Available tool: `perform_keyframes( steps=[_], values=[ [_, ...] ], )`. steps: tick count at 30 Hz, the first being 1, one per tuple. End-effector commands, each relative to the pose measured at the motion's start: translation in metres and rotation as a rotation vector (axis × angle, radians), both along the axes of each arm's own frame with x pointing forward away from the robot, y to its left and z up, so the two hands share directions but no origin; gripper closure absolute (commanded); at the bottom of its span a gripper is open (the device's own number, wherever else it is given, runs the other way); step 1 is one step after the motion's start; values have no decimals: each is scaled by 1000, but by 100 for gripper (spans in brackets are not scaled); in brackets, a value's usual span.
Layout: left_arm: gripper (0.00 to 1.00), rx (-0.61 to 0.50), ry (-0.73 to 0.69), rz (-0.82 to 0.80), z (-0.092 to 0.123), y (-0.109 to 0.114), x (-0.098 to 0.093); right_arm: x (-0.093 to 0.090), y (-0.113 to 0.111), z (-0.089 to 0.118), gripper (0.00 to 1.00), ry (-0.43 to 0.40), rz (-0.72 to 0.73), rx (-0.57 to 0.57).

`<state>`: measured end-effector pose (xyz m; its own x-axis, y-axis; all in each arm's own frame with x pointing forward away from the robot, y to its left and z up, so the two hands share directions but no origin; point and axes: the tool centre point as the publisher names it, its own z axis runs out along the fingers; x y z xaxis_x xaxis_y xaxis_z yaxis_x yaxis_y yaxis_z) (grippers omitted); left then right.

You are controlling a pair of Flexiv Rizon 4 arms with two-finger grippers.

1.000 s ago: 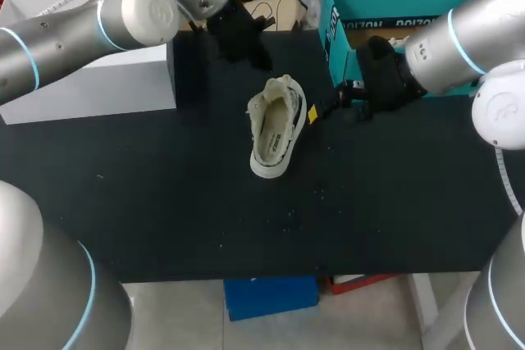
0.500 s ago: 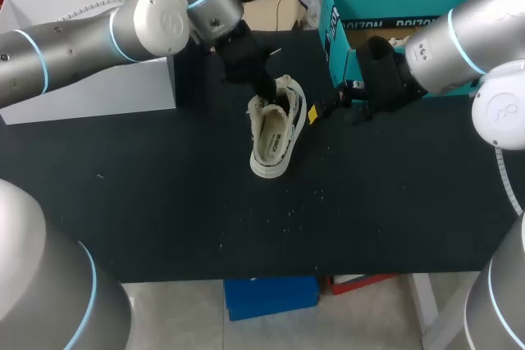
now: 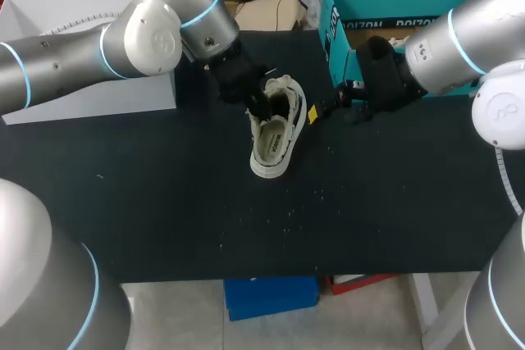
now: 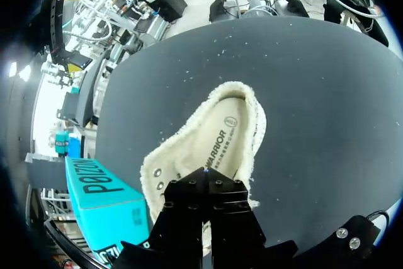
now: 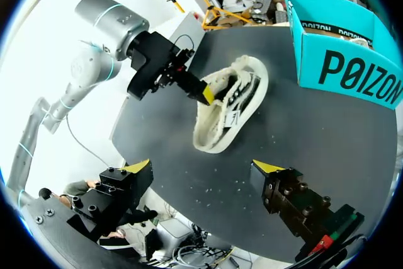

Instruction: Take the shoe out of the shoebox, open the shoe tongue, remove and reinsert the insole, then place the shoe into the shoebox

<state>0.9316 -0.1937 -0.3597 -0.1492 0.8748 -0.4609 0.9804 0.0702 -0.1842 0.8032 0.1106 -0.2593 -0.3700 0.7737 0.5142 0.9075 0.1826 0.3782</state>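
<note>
Black tabletop [image 3: 164, 202] carries the work, with loose pale specks [image 3: 287, 215] scattered toward its near edge and a white box [image 3: 90, 96] at the left side; the shoe [image 3: 275, 129] lies out of its box near the table's middle, opening upward, heel toward the robot.

The teal shoebox [image 5: 343, 74] stands open at the far right, apart from the shoe; the insole [image 4: 230, 143] appears seated inside.

The left gripper [image 4: 206, 171] is down at the lace end of the opening, its fingers pressed together; the tongue is hidden beneath them, so whether any material is pinched cannot be confirmed.

The right gripper [image 5: 203, 168] hangs beside the shoe toward the shoebox, fingers spread wide, touching nothing.

Judged step: opening the tongue; insole work and re-boxing not yet done.

Risks noted:
- The shoe is light and unrestrained; a pull at the tongue with the right gripper standing off could drag or tip it rather than open it.
- The closed fingers may have caught an eyelet flap or lace instead of the tongue; the throat would then stay narrow and block insole removal.
- A shallow pinch could slip off under tension.
</note>
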Motion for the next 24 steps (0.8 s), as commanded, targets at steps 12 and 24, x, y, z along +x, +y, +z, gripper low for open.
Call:
perform_keyframes(
  steps=[12,24],
  values=[
    [0,257,295,94,63,50,-23,0,1,0,0,1,-1,-4],
    [0,281,304,108,63,52,-26,0,1,0,0,1,-1,-4]
  ],
)
